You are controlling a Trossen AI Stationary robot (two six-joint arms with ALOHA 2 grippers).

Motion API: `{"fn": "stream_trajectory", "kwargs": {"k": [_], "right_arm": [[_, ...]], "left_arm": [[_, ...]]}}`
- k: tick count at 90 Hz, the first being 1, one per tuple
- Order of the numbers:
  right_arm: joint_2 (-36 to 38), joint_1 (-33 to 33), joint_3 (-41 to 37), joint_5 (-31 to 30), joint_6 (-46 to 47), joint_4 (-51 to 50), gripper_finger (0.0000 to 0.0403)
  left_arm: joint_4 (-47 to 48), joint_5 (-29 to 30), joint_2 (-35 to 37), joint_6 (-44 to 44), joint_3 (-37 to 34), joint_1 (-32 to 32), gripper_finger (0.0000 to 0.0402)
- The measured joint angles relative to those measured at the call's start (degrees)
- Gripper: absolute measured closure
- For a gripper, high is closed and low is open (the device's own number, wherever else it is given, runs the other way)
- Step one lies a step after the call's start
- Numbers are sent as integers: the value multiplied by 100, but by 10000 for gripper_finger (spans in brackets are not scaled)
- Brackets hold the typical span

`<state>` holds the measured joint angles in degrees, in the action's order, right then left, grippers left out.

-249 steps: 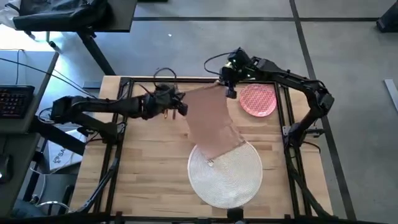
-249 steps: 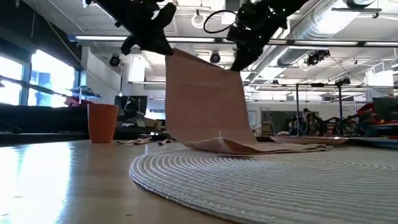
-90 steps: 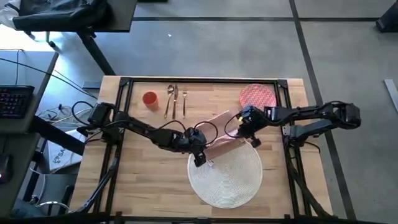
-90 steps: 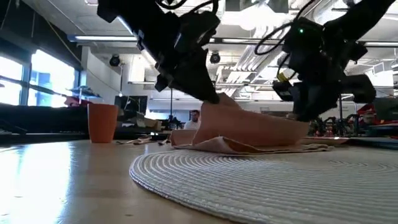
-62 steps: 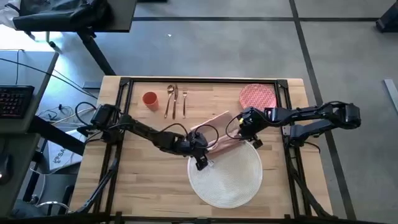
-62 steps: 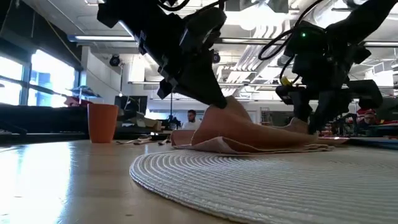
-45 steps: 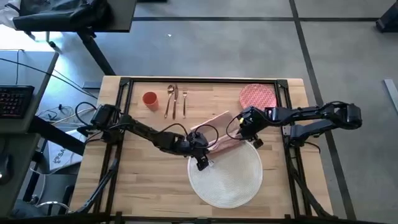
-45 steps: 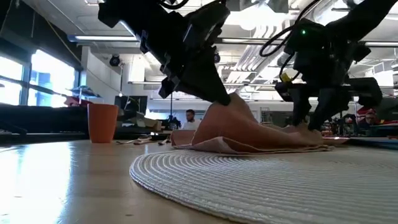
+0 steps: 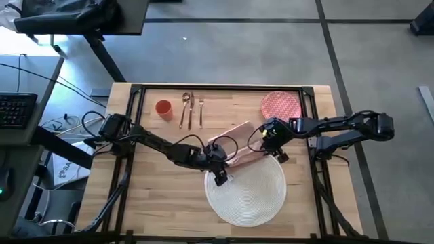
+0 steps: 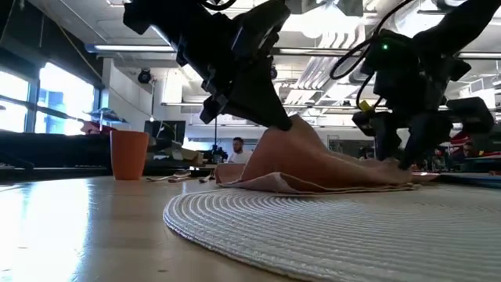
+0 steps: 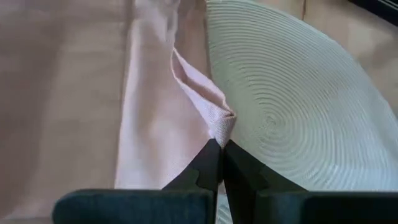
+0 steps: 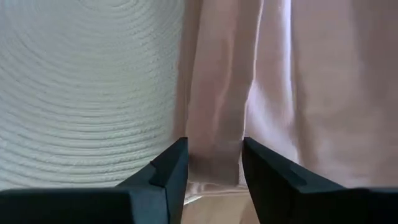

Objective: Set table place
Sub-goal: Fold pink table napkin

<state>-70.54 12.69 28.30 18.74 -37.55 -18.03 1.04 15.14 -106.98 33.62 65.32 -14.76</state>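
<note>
Lying on the table: placemat, napkin.

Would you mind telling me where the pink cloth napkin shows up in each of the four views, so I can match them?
High view: napkin at table centre, between both arms, on the far edge of the woven placemat.
Low view: napkin mid-picture, draped on the placemat's far side.
Left wrist view: napkin on the left, a fold pinched in the left tool.
Right wrist view: napkin across the right, beyond the open right tool.
Shared landmark: the placemat.
</note>
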Motion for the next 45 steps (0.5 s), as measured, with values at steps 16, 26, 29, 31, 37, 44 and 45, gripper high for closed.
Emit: {"fn": "stream_trajectory", "kwargs": {"k": [16, 26, 29, 31, 37, 44, 45], "right_arm": [[0, -8, 28, 379, 567, 154, 265], [-50, -141, 2, 548, 578, 241, 250], [-106, -195, 0, 540, 576, 250, 245], [-151, -232, 0, 532, 576, 276, 242], [-280, -342, -2, 520, 569, 289, 237], [-489, -452, -3, 462, 568, 340, 236], [-516, -463, -5, 442, 567, 337, 236]], "left_arm": [[-98, -171, 0, -536, 0, -77, 402], [-105, -321, -47, -737, 4, -72, 402], [-90, -391, -71, -785, 2, -72, 402], [-112, -425, -108, -819, 2, -72, 402], [-116, -465, -150, -828, 2, -72, 402], [-150, -470, -198, -825, 2, -72, 402], [-146, -470, -201, -823, 2, -72, 402]]}}
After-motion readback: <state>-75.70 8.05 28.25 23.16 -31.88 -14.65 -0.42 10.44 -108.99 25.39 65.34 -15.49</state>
